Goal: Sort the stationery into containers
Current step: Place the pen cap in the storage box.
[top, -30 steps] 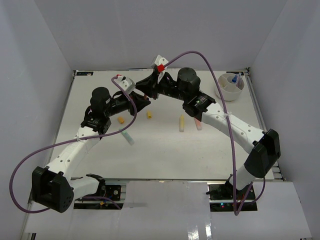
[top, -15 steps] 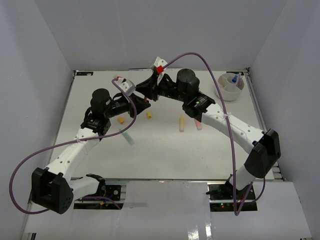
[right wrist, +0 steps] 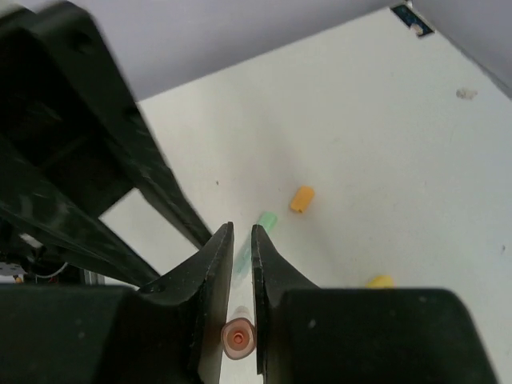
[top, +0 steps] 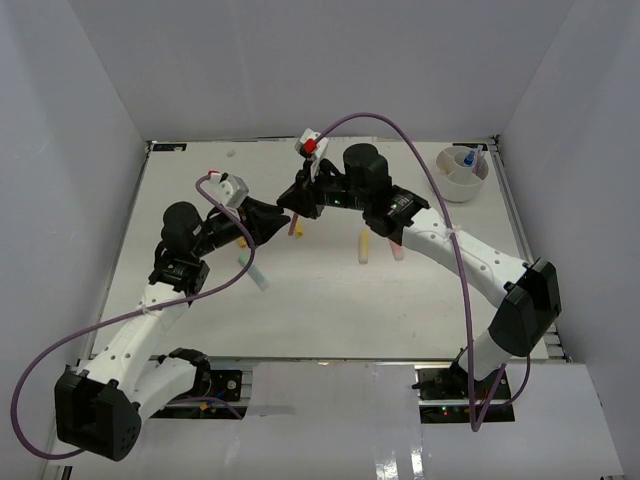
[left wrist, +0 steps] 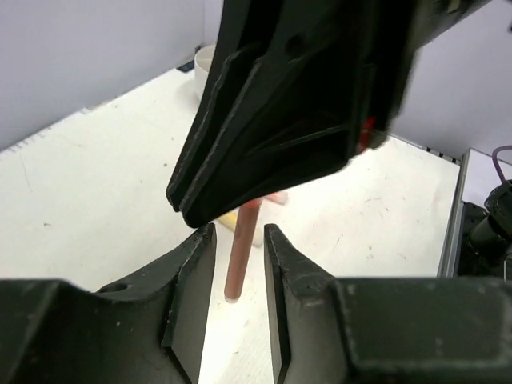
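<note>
My right gripper (top: 296, 207) is shut on a reddish-pink pen (top: 294, 227) and holds it upright above the table's middle. In the right wrist view the pen (right wrist: 238, 338) shows end-on between the closed jaws (right wrist: 240, 234). My left gripper (top: 280, 221) is open just left of it. In the left wrist view the pen (left wrist: 240, 250) hangs between the left jaws (left wrist: 238, 232) with a gap on each side. The round white tub (top: 460, 176) stands at the far right with a few items in it.
On the table lie an orange eraser (top: 241, 240), a green pen (top: 256, 273), a yellow highlighter (top: 365, 246) and a pink item (top: 397, 250). The right wrist view shows the orange eraser (right wrist: 302, 198), the green pen (right wrist: 261, 227) and a yellow eraser (right wrist: 380, 281).
Both grippers moved down and left from the far middle. The left arm pulled back toward its base, and the pen now hangs in plain sight from the right gripper.
</note>
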Controlling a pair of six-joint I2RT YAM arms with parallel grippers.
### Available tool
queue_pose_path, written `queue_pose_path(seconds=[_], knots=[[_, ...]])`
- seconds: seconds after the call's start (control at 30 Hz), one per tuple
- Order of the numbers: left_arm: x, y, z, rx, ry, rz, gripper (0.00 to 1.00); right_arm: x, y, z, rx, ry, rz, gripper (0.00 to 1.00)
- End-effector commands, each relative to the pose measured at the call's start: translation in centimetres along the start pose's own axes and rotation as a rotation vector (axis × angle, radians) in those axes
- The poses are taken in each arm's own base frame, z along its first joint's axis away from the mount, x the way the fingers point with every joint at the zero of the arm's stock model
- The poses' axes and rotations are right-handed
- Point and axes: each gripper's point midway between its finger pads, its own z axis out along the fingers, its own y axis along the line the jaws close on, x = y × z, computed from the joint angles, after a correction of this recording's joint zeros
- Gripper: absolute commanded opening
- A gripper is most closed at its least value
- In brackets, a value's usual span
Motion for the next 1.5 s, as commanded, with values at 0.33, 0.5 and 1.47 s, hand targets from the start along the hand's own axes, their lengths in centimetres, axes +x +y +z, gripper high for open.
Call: queue_pose_path(seconds=[0.33, 0.5, 1.47], knots=[[-1.6, -1.6, -0.9, 0.034, -0.093, 0.013, 0.53, 4.5, -3.6, -1.7, 0.112, 0.126, 0.164, 0.08], [0.1, -0.1, -0.9, -0.044, -0.047, -0.043, 0.65, 3.8, -9.4, -5.5, 0.327, 0.075, 0.161, 0.08], [6.4, 11.3, -4.6, -0.739, 0.183, -0.219, 0.98, 4.1, -39.8, -41.6, 1.572, -0.043, 0.077, 0.08]])
